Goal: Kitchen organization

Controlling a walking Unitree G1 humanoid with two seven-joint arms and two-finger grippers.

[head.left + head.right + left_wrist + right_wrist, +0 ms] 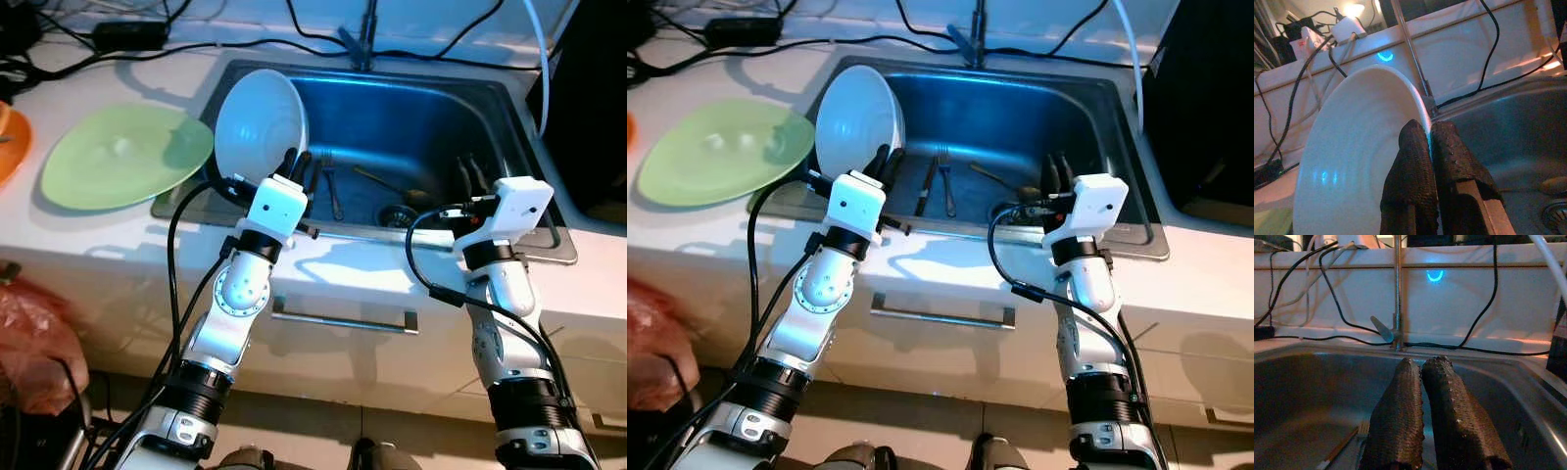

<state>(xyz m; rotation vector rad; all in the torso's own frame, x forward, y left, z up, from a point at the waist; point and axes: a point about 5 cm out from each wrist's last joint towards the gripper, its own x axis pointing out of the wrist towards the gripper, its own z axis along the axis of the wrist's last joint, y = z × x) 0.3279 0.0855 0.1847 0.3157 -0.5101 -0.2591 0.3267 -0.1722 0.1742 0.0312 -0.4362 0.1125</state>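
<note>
A white bowl is held tilted on edge over the left side of the steel sink. My left gripper is shut on its rim, one finger on each side, as the left wrist view shows the bowl pinched between the fingers. My right gripper hovers over the sink's right front, shut with nothing in it; its fingers point toward the tap. A fork, a knife and a spoon lie on the sink floor.
A light green plate rests on the white counter left of the sink. An orange dish shows at the far left edge. Black cables run along the back of the counter. A drawer handle sits below the counter front.
</note>
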